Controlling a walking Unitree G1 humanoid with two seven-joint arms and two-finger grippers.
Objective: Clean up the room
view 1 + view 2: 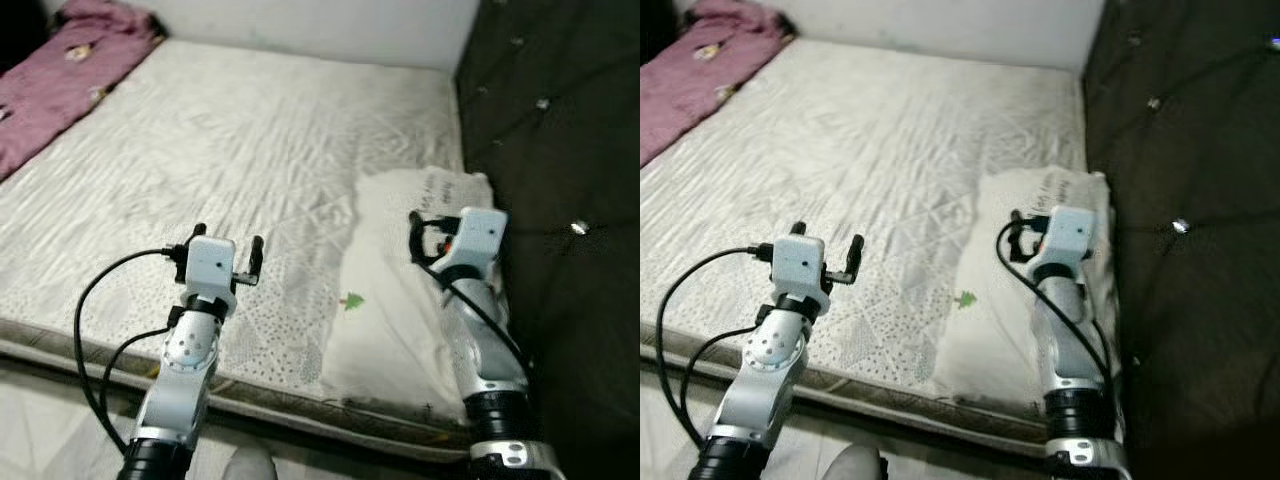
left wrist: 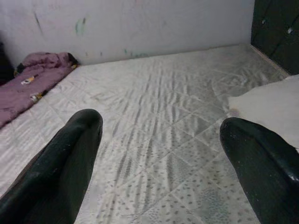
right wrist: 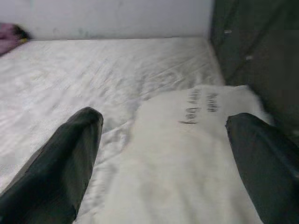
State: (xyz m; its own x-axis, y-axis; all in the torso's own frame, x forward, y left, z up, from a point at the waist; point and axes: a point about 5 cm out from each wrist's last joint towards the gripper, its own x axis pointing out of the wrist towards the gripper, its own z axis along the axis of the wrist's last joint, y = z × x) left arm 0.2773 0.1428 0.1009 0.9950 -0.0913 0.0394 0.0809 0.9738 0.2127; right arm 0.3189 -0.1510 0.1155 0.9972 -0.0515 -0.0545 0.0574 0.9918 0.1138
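A white pillow (image 1: 395, 320) with a small green mark and dark lettering lies on the right side of the white quilted mattress (image 1: 230, 130), against the headboard. My right gripper (image 3: 164, 119) hovers well above the pillow, open, with nothing between its fingers. Over the mattress's near edge, left of the pillow, my left gripper (image 1: 228, 243) is also open and holds nothing; the left wrist view catches the pillow's edge (image 2: 275, 102). A crumpled purple blanket (image 1: 60, 70) with a few small printed figures on it lies at the far left corner.
A dark tufted headboard (image 1: 560, 150) rises along the right side of the bed. A pale wall (image 1: 330, 25) closes the far side. The mattress's front edge (image 1: 280, 395) runs just before me, with floor below it.
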